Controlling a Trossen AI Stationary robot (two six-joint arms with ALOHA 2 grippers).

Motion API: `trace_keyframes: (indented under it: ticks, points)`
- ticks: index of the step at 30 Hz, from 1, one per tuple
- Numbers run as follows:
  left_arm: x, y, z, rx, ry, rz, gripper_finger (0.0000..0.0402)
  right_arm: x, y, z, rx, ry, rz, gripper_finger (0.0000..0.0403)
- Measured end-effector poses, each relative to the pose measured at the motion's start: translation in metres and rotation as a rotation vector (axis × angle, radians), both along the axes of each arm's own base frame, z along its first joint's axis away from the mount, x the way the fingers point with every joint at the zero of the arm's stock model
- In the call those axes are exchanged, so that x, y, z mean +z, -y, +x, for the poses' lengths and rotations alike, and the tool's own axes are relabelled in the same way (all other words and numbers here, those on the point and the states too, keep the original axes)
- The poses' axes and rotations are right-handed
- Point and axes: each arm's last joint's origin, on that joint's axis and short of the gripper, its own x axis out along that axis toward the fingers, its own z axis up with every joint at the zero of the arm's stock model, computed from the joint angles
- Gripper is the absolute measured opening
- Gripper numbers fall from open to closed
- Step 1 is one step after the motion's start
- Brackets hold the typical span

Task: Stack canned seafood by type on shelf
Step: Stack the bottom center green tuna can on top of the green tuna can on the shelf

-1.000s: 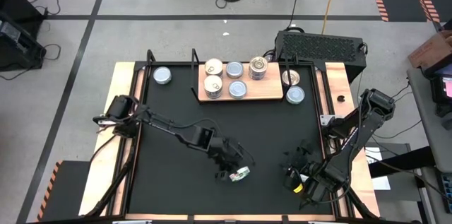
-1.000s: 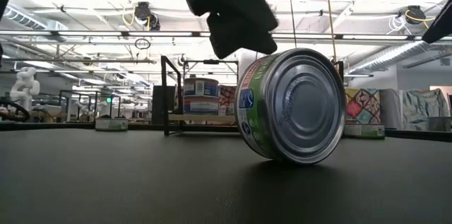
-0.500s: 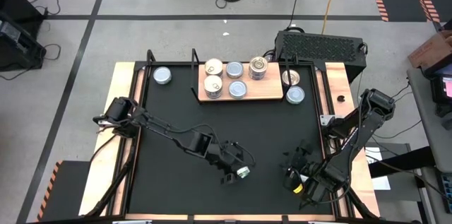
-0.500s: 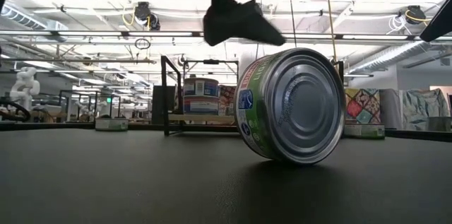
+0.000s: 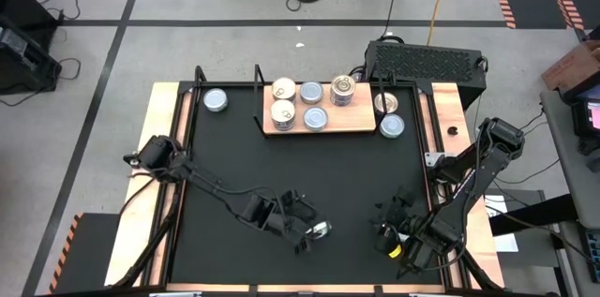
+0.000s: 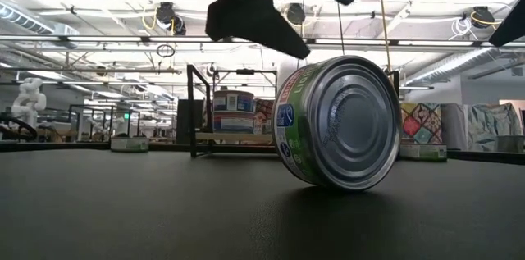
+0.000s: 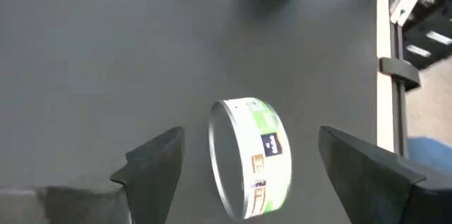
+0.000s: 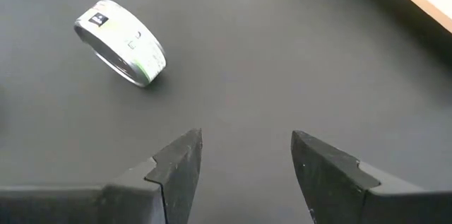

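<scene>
From my station I see the wide matte black table (image 5: 356,180), then the flat light-brown wooden shelf (image 5: 361,129) at its far side carrying several short round tins. The left gripper (image 5: 305,226) hovers with fingers spread wide, empty, straddling a green-labelled, silver-ended metal tin (image 7: 251,157) that rests tilted on its rim between them, axis roughly level. The right gripper (image 8: 244,160), fingers apart, waits nearby.
</scene>
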Motion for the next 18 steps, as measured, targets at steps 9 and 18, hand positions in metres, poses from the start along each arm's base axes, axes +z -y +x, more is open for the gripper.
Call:
trace_keyframes:
  ticks: [9,18]
  points:
    - [-0.011,0.016,0.003,0.007,0.052,0.029,0.0325,0.0,-0.002,0.001,0.0,0.013,0.017,0.0212]
    - [-0.032,0.018,0.007,0.009,0.01,0.047,0.0325,0.0,-0.002,0.002,0.001,0.017,0.02,0.0212]
